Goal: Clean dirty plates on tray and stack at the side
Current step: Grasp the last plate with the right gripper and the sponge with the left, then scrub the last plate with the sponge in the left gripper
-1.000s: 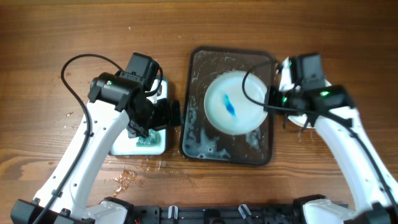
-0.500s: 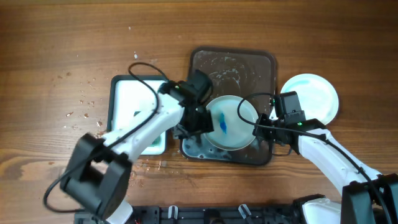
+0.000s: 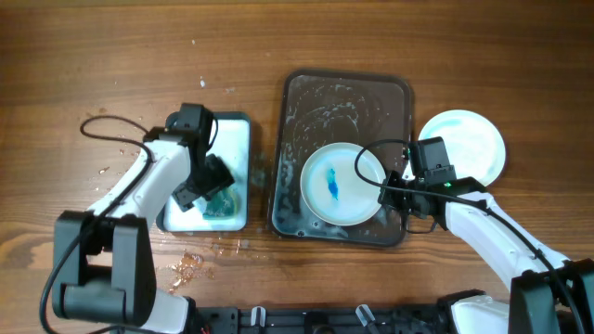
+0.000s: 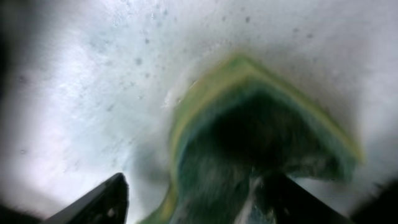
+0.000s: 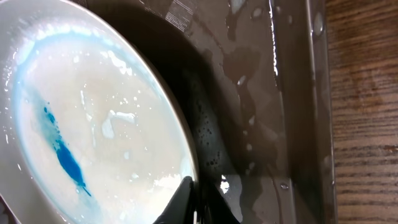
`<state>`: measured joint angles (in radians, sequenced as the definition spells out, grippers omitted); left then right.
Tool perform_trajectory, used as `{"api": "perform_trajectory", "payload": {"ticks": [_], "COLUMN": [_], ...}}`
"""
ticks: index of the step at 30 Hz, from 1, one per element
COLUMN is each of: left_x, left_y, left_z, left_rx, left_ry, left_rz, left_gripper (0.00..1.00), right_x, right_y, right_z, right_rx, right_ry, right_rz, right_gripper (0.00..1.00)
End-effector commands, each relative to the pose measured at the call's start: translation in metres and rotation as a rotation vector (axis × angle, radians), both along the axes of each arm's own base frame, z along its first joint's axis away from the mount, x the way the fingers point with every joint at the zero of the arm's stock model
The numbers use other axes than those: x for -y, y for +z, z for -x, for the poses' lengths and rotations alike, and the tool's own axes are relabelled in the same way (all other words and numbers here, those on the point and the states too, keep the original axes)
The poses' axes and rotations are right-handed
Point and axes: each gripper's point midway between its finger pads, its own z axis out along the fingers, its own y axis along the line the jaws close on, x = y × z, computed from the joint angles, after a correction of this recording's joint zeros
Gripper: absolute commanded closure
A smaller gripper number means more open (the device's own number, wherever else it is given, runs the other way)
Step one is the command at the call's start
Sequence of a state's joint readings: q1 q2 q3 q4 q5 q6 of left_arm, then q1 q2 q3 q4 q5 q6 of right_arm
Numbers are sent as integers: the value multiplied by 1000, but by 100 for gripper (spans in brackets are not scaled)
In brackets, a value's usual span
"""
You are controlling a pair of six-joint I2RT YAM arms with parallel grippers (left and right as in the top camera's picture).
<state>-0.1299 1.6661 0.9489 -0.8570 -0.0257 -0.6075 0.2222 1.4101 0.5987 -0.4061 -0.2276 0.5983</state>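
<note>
A white plate (image 3: 342,183) with a blue smear lies in the front part of the dark wet tray (image 3: 316,102). It also shows in the right wrist view (image 5: 93,124). My right gripper (image 3: 390,190) is shut on the plate's right rim (image 5: 198,198). A clean white plate (image 3: 464,141) lies on the table to the right of the tray. My left gripper (image 3: 210,183) is down in the white soapy basin (image 3: 232,134), closing on a green and yellow sponge (image 4: 249,143) that is folded between the fingers (image 4: 199,202). That view is blurred.
Water drops and foam lie on the wooden table in front of the basin (image 3: 190,264). The tray floor (image 5: 261,81) is wet, and its right wall (image 5: 314,93) stands close to my right gripper.
My left arm has swung left from the dirty plate on the tray back to the basin, with its gripper open and empty. The right arm and the plate have stayed put for the last half second.
</note>
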Motion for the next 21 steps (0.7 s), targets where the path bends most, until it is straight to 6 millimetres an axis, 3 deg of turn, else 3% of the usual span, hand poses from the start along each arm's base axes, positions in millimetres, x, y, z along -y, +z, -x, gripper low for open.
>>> {"api": "perform_trajectory", "payload": {"ticks": [1,2,4,6,9,11,15,16,18,21], "left_x": [-1,0,1,2,3,3,12,23,76,148], "left_y": [-18,-16,-5,24,50,60,100,113,128,110], "left_z": [12,10,7,-2,-11,-12,-9,-13,-22,-23], "left_rx": [-43,-36,-32,-13,30,46,36,52,117,174], "left_ry": [-20,-20,-20,-25,-27,-38,-90,-108,-222,-393], "left_rz": [6,10,11,13,18,19,61,98,267,352], "left_gripper": [89,96,96,96,96,96,96,96,96,96], "right_x": [-1,-2,-2,-2,-2,-2,-2,-2,-2,-2], "right_y": [2,2,2,2,2,2,3,3,3,3], "right_z": [-1,-1,0,-1,-1,-1,-1,-1,-1,-1], "right_rx": [8,7,4,4,4,4,7,7,7,6], "right_ry": [-1,1,2,2,2,3,3,2,2,2], "right_rz": [-3,-5,-9,-8,-8,-8,-8,-9,-9,-9], "right_gripper": [93,93,93,92,93,92,92,92,92,92]}}
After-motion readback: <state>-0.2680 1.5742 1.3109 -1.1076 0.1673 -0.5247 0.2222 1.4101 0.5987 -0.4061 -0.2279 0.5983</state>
